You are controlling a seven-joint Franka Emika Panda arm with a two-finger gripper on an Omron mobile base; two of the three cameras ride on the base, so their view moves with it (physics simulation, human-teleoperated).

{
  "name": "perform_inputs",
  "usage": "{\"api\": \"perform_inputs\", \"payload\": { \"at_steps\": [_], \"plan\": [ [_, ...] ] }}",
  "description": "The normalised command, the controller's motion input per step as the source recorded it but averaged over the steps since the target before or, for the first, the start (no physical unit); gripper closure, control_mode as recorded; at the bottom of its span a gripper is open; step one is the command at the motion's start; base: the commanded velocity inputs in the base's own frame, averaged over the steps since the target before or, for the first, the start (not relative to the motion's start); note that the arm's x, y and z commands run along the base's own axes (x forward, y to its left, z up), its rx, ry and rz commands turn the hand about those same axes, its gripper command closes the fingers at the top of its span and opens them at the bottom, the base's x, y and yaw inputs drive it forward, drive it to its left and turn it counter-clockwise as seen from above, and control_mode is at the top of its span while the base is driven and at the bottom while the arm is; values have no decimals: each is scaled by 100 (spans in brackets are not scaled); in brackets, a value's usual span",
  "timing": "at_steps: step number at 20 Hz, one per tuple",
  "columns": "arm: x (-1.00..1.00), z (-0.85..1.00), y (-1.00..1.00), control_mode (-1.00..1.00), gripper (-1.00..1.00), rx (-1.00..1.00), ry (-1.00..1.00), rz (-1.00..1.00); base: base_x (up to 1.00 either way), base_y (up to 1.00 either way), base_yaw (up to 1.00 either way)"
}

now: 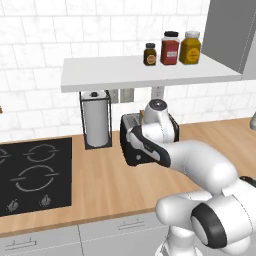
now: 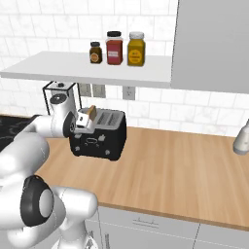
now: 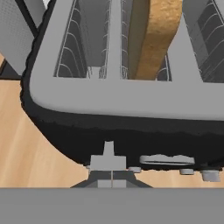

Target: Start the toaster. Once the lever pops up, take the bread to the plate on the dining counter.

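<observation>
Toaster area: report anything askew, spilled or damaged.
Nothing stands out. The toaster sits square on the wood counter, the bread stands upright in one slot, and the shut gripper is at its front edge.

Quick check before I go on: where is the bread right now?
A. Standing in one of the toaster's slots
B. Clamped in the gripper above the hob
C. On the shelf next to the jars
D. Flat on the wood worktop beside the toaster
A: the bread stands upright in a slot of the toaster, its top sticking out above the silver-grey top.
</observation>
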Motion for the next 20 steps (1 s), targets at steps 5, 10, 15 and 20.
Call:
{"api": "perform_inputs", "payload": {
  "at_steps": [5, 10, 15, 20],
  "plan": [
    [0, -18, 0, -100, 100, 0, 0, 0, 0, 0, 0],
    [1, -27, 0, -100, 100, 0, 0, 0, 0, 0, 0],
    [4, -26, 0, -100, 100, 0, 0, 0, 0, 0, 0],
    [4, -34, 0, -100, 100, 0, 0, 0, 0, 0, 0]
  ]
}}
